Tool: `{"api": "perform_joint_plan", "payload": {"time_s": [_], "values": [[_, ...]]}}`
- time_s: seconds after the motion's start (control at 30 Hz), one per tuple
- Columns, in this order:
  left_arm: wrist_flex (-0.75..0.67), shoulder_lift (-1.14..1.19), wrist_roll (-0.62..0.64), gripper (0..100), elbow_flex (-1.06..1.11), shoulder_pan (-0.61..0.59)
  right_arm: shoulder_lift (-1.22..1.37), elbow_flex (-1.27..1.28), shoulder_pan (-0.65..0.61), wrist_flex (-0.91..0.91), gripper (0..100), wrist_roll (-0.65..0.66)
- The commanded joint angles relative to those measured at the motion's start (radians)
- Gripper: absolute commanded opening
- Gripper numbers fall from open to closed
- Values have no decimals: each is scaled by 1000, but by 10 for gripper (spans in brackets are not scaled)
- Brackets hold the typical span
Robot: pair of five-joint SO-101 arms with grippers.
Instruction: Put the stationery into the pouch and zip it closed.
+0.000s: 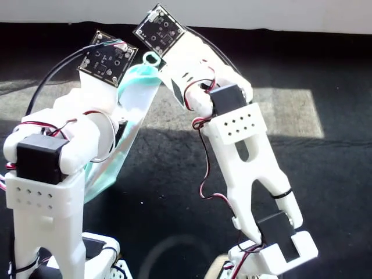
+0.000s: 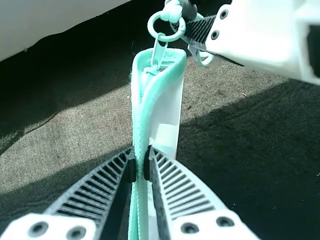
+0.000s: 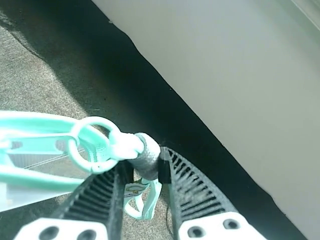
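Note:
A mint-green and clear pouch (image 1: 125,125) hangs in the air between the two arms, above the dark cloth. My left gripper (image 2: 140,167) is shut on the pouch's (image 2: 160,100) zipped edge, pinching the teal zipper band. At the pouch's far end the zipper pull ring (image 2: 166,23) stands up. My right gripper (image 3: 146,167) is shut on the grey knot of the pull cord (image 3: 145,152), just past the ring (image 3: 92,142). In the high view the ring (image 1: 152,58) shows between the two wrist boards. No loose stationery is visible.
A dark cloth (image 1: 174,197) covers the table, with a sunlit patch (image 1: 290,113) to the right. A white wall (image 3: 240,65) runs along the far edge. Both arm bases stand at the front of the high view.

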Motion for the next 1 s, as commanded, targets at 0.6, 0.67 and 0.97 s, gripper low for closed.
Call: {"api": "perform_joint_plan", "payload": {"time_s": [0.6,0.67,0.97], "values": [[-32,-85,86,10,-61,-36,4,119,168,-30,7,68],[-55,-102,89,10,-62,-61,4,128,177,-31,7,69],[-57,-119,87,10,-61,-94,18,130,239,-51,7,115]]}}
